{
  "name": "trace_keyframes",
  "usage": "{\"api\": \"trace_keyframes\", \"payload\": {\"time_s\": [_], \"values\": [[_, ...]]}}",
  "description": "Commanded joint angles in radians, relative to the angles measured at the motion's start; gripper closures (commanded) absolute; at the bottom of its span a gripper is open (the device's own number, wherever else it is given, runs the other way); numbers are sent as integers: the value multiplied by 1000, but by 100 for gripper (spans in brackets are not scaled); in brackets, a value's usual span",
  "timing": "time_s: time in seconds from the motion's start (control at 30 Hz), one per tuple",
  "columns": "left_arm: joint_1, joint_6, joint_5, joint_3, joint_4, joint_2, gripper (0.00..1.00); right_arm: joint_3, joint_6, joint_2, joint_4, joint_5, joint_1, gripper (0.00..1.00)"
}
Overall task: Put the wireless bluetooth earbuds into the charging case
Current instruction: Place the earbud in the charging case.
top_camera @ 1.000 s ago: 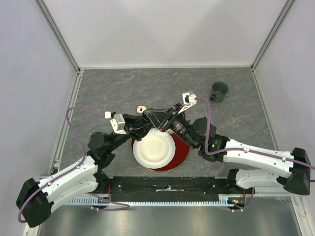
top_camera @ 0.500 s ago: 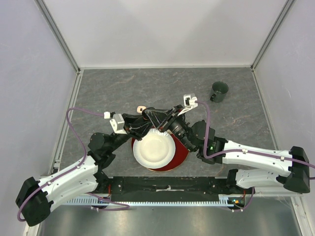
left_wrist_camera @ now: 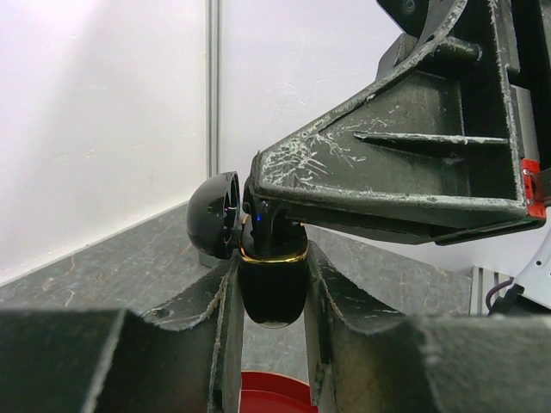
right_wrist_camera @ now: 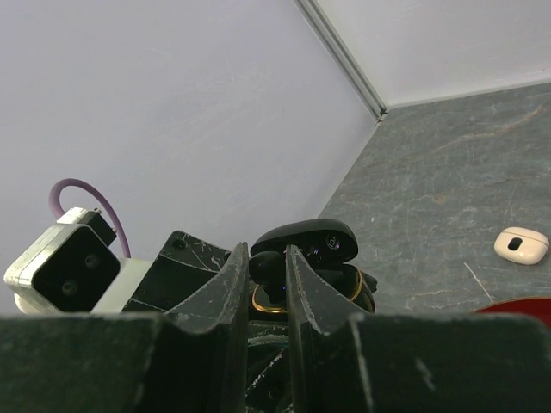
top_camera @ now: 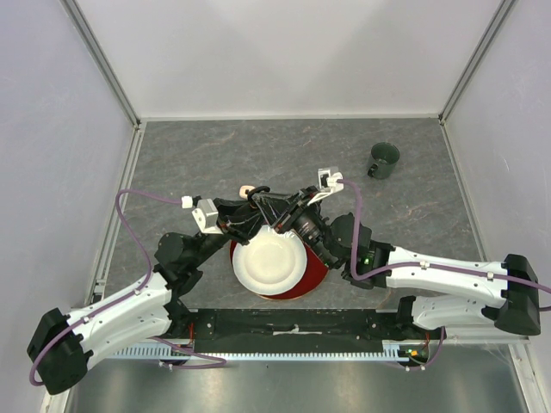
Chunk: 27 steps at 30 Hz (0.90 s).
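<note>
Left end effector (left_wrist_camera: 272, 282) clamped on glossy black charging case (left_wrist_camera: 274, 301), gold rim, lid (left_wrist_camera: 213, 215) flipped open, right end effector (right_wrist_camera: 266, 277) pinching black earbud (right_wrist_camera: 265, 265) at case mouth

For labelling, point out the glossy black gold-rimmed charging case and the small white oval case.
Glossy black gold-rimmed charging case (left_wrist_camera: 274, 297): left wrist view, lower body.
Small white oval case (right_wrist_camera: 530, 248): right wrist view, top face.

A lab test cell: white panel walls (top_camera: 284, 52), aluminium corner posts (top_camera: 105, 60), grey marbled tabletop (top_camera: 215, 155).
</note>
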Motion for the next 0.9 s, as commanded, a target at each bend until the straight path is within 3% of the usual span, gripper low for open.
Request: {"api": "trace_keyframes", "payload": {"time_s": [0.0, 0.33, 0.73, 0.87], "values": [[-12, 62, -42, 36, 120, -20, 98, 31, -37, 16, -118, 40, 27, 98], [-14, 73, -56, 45, 119, -26, 98, 74, -51, 6, -246, 132, 60, 95], [-14, 77, -56, 47, 87, -42, 98, 108, -48, 2, -308, 135, 63, 65], [-15, 77, -56, 47, 79, -46, 98, 101, -45, -12, -290, 137, 63, 59]]}}
